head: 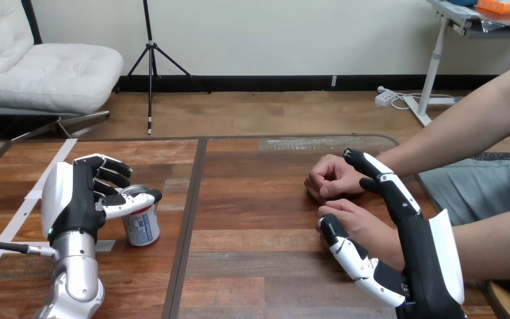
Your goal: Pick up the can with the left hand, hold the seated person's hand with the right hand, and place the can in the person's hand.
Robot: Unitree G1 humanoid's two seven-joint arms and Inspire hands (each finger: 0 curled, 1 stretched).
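A white and blue can [142,224] stands upright on the wooden table [259,272] at the left. My left hand [73,199] is still open around it: the thumb lies across its top at the front and the fingers curl round behind it. At the right, the person's two hands rest on the table, the far one [329,178] a loose fist and the near one [362,222] just in front of it. My right hand [428,266] is open beside the near one. Its thumb touches that hand's near side and its nearly straight fingers [382,178] reach along the far side.
The person's forearms come in from the right edge, above and beside my right arm. A white tape strip [13,222] runs diagonally over the table's left part. A dark seam [189,219] splits the tabletop just right of the can.
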